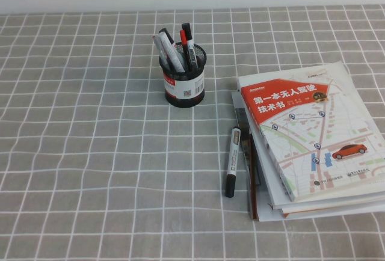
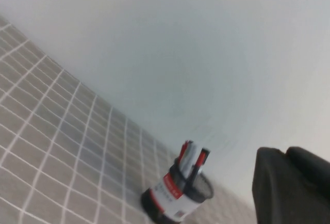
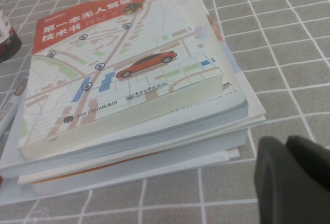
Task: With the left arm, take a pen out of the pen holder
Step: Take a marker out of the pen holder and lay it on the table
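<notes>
Pens (image 1: pixel 191 49) in pen holder (image 1: pixel 183 86), upper ctr: light, stiff, slick; pinch nr cap. Left gripper (image 2: pixel 289 182) well off holder, jaws pressed together; right gripper (image 3: pixel 291 182) nr books (image 3: pixel 129 64), state unclear.

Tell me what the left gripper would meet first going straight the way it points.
Likely the pen holder, which lies ahead of the shut left gripper, though depth is unclear. The right gripper is beside the book stack.

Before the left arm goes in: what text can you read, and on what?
"第一本无人驾驶技术书": cover of top book.
Label on pen holder, print on loose marker: too small to read.
Shut left gripper short of the holder, right gripper near book stack: no text.
</notes>
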You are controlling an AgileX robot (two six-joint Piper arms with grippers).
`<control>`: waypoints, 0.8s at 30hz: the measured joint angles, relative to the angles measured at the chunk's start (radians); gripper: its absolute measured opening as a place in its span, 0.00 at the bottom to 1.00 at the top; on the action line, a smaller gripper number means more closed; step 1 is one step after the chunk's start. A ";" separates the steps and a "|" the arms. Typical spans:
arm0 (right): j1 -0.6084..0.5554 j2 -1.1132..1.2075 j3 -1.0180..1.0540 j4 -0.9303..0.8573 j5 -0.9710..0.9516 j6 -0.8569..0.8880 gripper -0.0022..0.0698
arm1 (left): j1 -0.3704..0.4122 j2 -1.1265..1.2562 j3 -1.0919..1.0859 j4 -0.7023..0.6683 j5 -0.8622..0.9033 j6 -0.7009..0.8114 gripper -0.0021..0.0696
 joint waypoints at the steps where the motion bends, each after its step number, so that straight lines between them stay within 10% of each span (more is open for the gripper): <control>1: 0.000 0.000 0.000 0.000 0.000 0.000 0.01 | 0.000 0.033 -0.047 0.013 0.032 0.069 0.03; 5: 0.000 0.000 0.000 0.000 0.000 0.000 0.01 | 0.000 0.211 -0.201 0.029 0.146 0.313 0.15; 12: 0.000 0.000 0.000 0.000 0.000 0.000 0.01 | -0.002 0.514 -0.359 -0.034 0.192 0.486 0.64; 18: 0.000 0.000 0.000 0.000 0.000 0.000 0.01 | -0.002 0.810 -0.451 -0.229 0.237 0.705 0.72; 24: 0.000 0.000 0.000 0.000 0.000 0.000 0.01 | -0.002 1.090 -0.571 -0.699 0.337 1.170 0.73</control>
